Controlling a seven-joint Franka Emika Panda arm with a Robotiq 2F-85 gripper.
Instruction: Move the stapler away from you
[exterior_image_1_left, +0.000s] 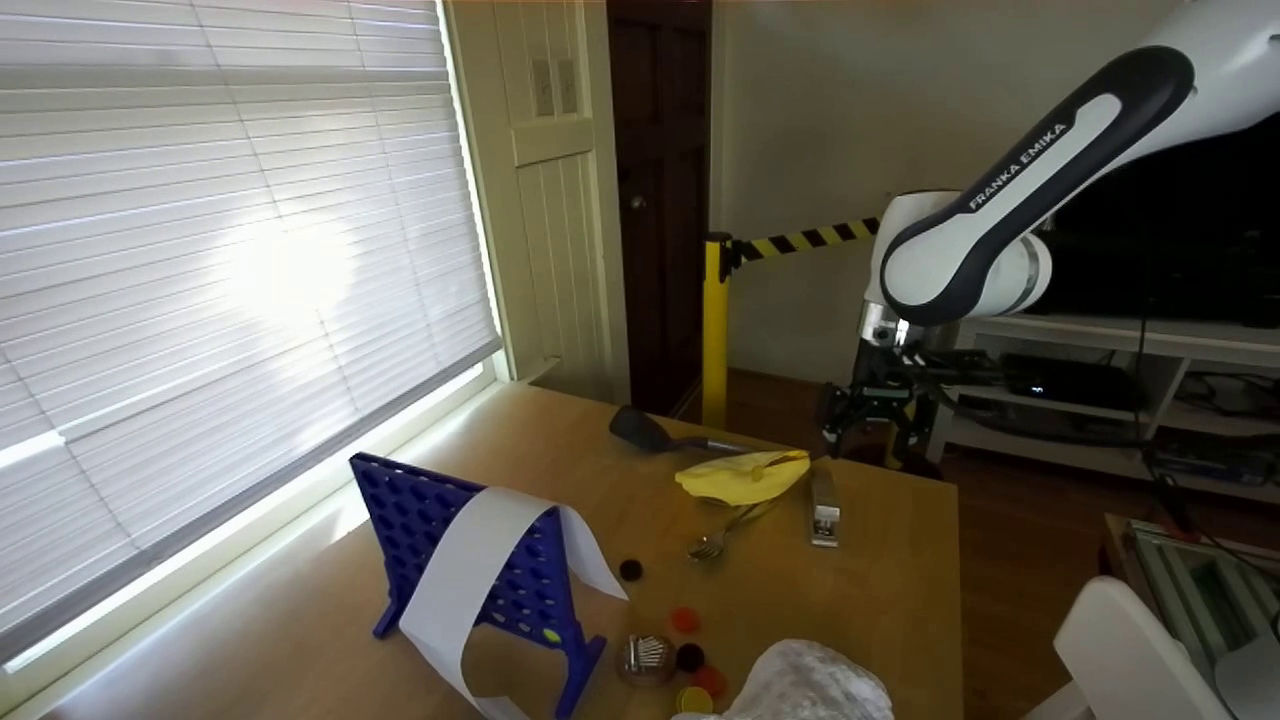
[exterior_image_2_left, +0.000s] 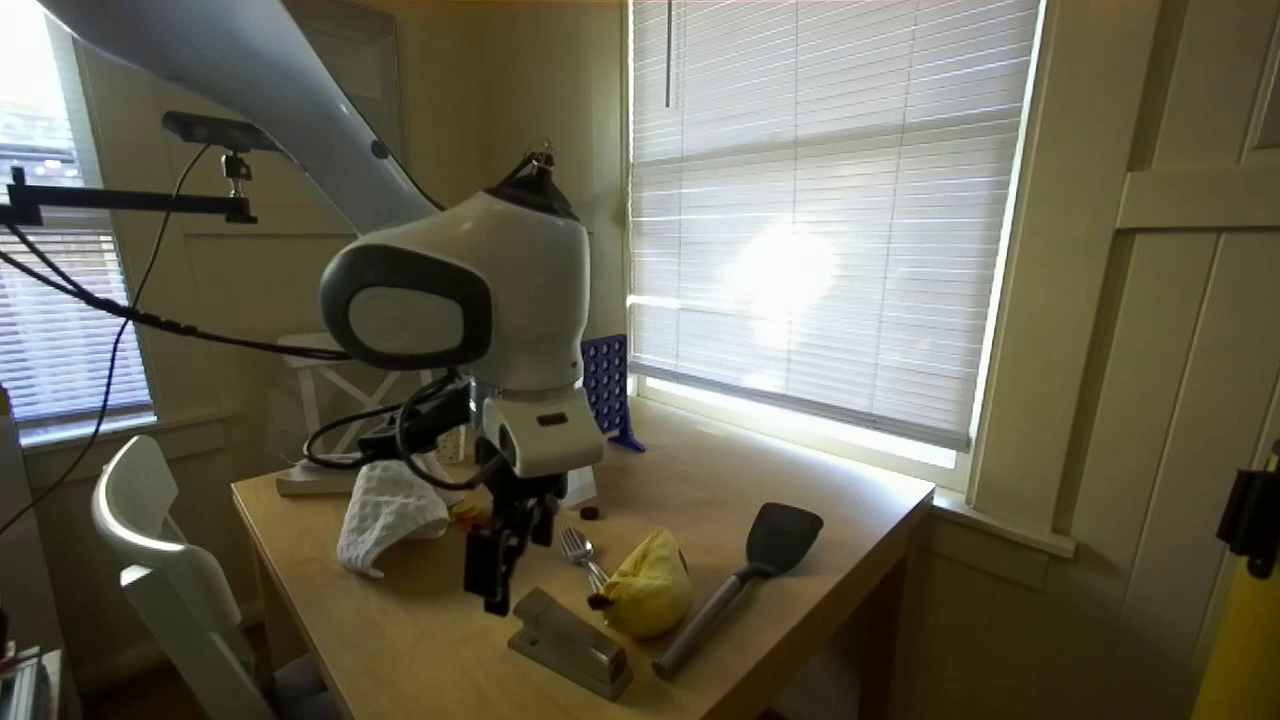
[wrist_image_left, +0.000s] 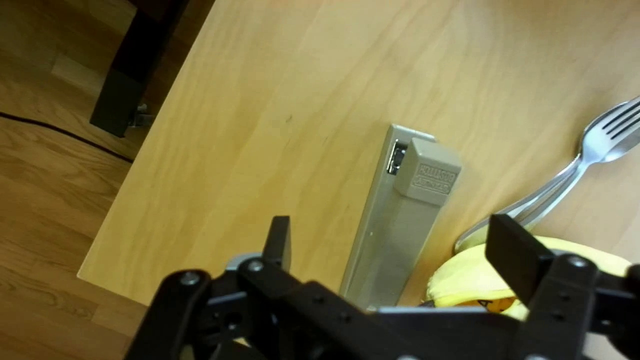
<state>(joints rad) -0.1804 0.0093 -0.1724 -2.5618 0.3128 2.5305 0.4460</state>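
A grey-beige stapler lies on the wooden table near its edge. It also shows in an exterior view and in the wrist view, where its near end is hidden behind the gripper body. My gripper is open and empty. In the wrist view the stapler lies between the two spread fingers, apart from both. In both exterior views the gripper hangs above table level, over or beside the stapler, not touching it.
A yellow banana-like item lies close beside the stapler, with a fork and spoon. A black spatula, a blue game frame, a white cloth and small discs are on the table. A chair stands alongside.
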